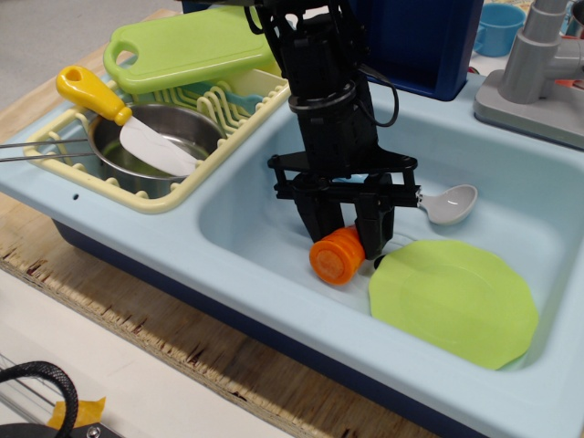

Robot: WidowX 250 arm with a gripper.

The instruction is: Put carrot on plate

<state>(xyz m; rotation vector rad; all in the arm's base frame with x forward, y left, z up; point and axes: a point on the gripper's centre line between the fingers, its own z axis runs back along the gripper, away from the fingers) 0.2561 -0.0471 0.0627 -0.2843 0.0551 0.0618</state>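
Note:
The orange toy carrot (pixel 336 255) lies in the light-blue sink basin (pixel 246 214), its flat round end facing the front. My black gripper (pixel 349 232) reaches down into the basin, its two fingers closed against the carrot's sides. The light-green plate (pixel 453 299) lies flat on the basin floor just right of the carrot, not touching it as far as I can see. The carrot seems to rest on or just above the basin floor.
A yellow dish rack (pixel 160 187) at left holds a green cutting board (pixel 192 44), a metal pot (pixel 160 141) and a yellow-handled spatula (pixel 100 100). A white spoon (pixel 449 203) lies at the basin's back. A grey faucet (pixel 538 64) stands at far right.

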